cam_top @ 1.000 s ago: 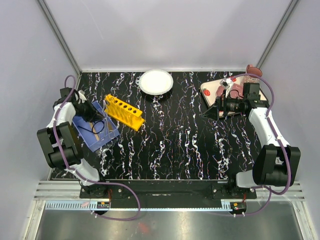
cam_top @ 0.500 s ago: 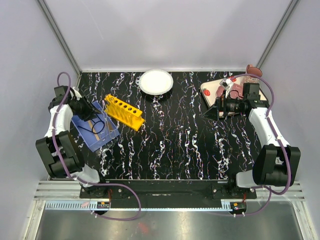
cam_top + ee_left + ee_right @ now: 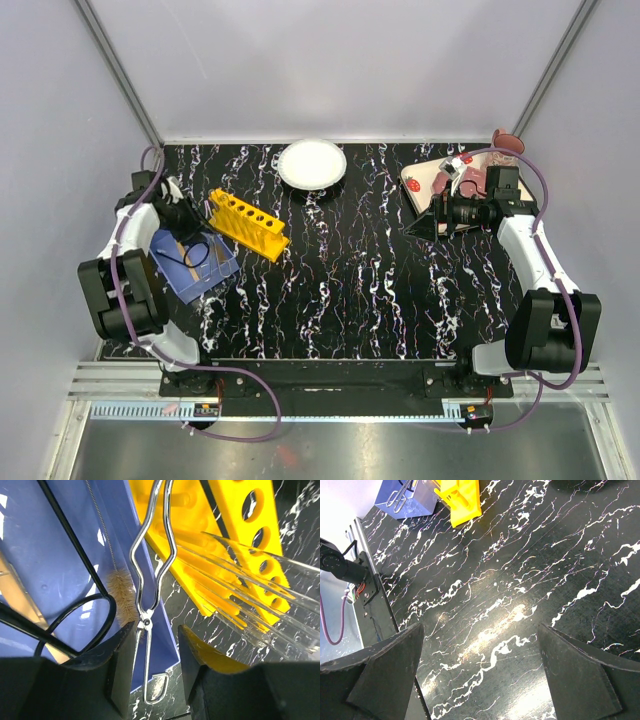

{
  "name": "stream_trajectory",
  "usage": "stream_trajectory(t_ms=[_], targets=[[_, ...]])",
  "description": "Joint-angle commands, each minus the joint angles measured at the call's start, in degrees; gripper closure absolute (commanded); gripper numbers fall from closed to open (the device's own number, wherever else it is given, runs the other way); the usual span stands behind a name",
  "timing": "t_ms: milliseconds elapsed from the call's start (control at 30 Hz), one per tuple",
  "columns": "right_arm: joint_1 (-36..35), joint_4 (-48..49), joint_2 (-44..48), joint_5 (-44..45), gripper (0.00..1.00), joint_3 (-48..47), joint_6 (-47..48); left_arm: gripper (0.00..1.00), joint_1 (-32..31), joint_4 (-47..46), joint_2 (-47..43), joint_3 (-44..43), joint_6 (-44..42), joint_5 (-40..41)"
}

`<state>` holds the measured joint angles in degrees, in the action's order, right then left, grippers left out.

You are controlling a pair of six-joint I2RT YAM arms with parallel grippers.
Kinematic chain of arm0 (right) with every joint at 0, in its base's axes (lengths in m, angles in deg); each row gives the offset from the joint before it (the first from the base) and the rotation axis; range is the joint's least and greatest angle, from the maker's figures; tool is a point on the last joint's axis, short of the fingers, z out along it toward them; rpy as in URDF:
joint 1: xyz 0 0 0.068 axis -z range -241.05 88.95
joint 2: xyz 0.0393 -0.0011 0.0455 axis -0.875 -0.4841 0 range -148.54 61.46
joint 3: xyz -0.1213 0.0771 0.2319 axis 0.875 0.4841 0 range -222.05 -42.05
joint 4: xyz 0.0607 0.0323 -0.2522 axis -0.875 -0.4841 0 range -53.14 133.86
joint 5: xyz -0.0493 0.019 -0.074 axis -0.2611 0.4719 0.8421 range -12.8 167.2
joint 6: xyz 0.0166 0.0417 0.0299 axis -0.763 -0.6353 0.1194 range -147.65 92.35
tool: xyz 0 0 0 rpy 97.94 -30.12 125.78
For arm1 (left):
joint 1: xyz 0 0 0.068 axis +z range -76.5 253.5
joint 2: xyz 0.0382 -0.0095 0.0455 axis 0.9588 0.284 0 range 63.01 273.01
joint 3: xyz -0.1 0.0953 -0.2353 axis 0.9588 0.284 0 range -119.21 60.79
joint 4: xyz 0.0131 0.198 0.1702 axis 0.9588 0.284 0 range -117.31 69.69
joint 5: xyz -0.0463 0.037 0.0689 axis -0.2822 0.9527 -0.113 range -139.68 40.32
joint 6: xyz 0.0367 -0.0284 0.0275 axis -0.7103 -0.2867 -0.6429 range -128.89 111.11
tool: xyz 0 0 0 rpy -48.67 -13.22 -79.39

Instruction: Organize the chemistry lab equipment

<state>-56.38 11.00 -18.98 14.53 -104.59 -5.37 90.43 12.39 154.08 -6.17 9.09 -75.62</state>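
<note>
My left gripper (image 3: 190, 230) hovers open over the right rim of a blue tray (image 3: 205, 272). In the left wrist view its jaws (image 3: 156, 628) straddle the handle of silver metal tongs (image 3: 150, 580) that lie across the tray's edge. The tray (image 3: 45, 555) also holds a short brown brush (image 3: 122, 594), thin dark rods (image 3: 67, 535) and a pale wooden stick (image 3: 20, 597). Slender clear tubes (image 3: 260, 611) lie slanted against the yellow rack (image 3: 235, 525), which stands right of the tray (image 3: 248, 223). My right gripper (image 3: 418, 227) is open and empty above bare table (image 3: 480, 626).
A round white plate (image 3: 312, 163) sits at the back centre. A strawberry-printed tray (image 3: 432, 182) with a pink cup (image 3: 505, 142) lies at the back right, beside my right arm. The enclosure's walls close in on three sides.
My left wrist swung back to the left, then came right and forward to the blue tray's rack-side rim. The right arm has not moved.
</note>
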Motion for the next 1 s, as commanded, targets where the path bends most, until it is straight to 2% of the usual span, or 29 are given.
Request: stream_trajectory(t_ms=[0,233,667,833,967], targets=[[0.3,-0.2,0.0,-1.2,0.00,-0.6,1.1,0.58,-2.0,1.1,2.0,-3.2,-1.9,4.7],[0.4,-0.5,-0.3,-1.6,0.00,-0.8,1.4,0.59,-3.0,2.1,1.9,-3.3,-2.7,11.4],[0.5,-1.6,-0.6,-1.7,0.00,-1.4,2.0,0.61,-4.4,3.2,4.4,-3.8,-3.5,11.8],[0.5,-1.8,-0.5,-2.0,0.00,-1.4,2.1,0.68,-4.4,3.0,3.9,-3.5,-2.2,14.9],[0.6,-1.9,-0.5,-2.1,0.00,-1.4,2.2,0.69,-4.3,2.5,3.2,-3.4,-0.8,16.6]])
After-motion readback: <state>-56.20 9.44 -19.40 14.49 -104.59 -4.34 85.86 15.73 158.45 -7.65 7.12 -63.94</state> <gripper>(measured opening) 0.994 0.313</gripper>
